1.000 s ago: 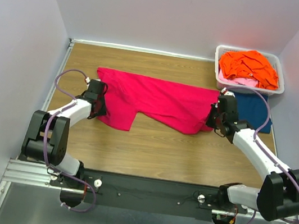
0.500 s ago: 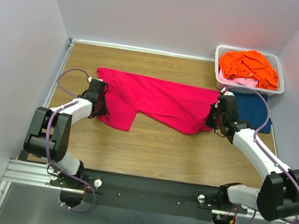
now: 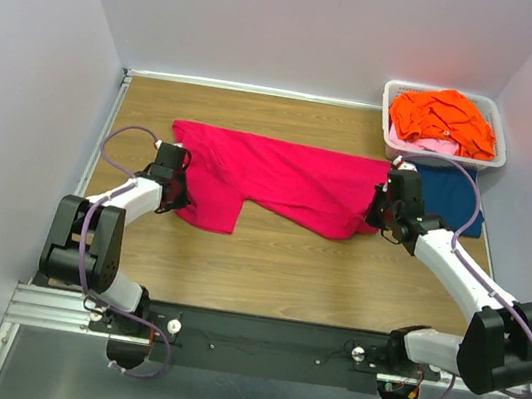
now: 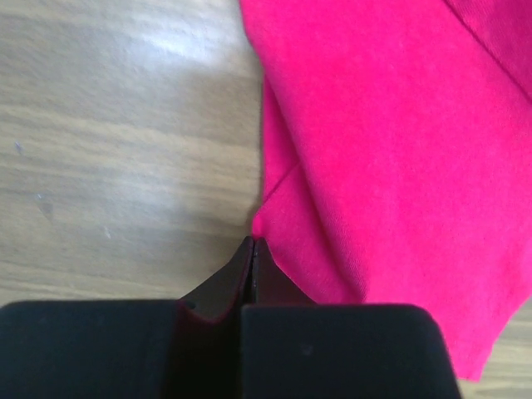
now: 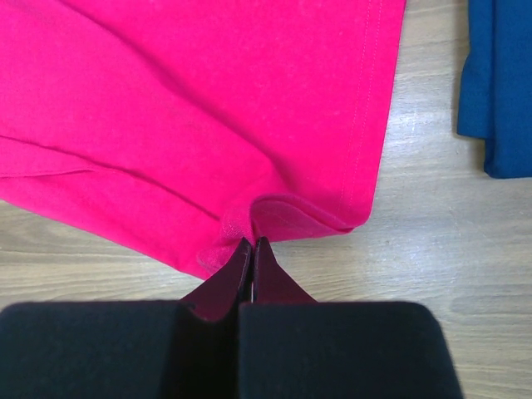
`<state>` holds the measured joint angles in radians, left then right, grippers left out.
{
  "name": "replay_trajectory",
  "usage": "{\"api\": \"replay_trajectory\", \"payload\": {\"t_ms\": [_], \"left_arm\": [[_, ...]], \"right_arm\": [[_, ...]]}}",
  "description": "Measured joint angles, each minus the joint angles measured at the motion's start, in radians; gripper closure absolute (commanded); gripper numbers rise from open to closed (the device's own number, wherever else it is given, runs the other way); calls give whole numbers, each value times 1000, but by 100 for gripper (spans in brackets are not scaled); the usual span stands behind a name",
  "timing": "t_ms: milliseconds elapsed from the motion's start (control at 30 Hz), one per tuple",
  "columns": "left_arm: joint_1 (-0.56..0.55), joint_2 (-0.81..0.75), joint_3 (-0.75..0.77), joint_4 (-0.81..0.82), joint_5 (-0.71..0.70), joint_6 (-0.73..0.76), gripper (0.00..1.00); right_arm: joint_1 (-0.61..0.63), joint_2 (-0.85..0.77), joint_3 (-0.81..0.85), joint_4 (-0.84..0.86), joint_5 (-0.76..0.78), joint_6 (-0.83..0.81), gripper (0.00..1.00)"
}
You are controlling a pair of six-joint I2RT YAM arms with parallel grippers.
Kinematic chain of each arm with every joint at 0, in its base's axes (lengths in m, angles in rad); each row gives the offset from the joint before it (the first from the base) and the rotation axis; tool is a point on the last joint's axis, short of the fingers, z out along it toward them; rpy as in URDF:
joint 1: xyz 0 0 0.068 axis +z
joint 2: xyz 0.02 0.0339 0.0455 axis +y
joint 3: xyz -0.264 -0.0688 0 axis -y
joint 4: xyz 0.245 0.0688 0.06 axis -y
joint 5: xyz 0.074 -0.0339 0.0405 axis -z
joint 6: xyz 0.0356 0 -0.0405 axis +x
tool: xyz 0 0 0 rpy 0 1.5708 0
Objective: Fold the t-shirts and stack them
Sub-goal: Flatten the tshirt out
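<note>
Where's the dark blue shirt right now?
In the top view, the dark blue shirt lies at the table's far right, just in front of the white basket, to the right of the right gripper and the magenta shirt.

Magenta t-shirt [image 3: 279, 181] lies spread, rumpled; dark blue t-shirt [image 3: 454, 194] beside it

the magenta t-shirt [image 3: 280, 176] is soft, matt knit cloth. the table [image 3: 286, 264] is smooth wood-grain with a faint sheen. the basket [image 3: 387, 112] looks like white plastic.
</note>
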<state>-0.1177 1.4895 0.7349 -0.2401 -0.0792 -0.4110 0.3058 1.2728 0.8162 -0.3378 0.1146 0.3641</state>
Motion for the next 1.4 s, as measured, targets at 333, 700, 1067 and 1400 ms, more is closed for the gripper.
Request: {"api": "replay_trajectory", "payload": {"t_ms": [333,700,1067,1400], "left_arm": [[36,-132,275,-177,3,-1,100],[196,-111,983,-198,4,-19,100],[235,-288,1295,-102,-61,55,100],[212,-558,1379,-82,-151,171,100]], "right_arm": [[0,26,125,-14,24,-31,99],[-23,207,654,-10,167,-138,99],[-24,45,847,-3,165,-237,99],[-24,-391,772,-4,-57,-314,99]]}}
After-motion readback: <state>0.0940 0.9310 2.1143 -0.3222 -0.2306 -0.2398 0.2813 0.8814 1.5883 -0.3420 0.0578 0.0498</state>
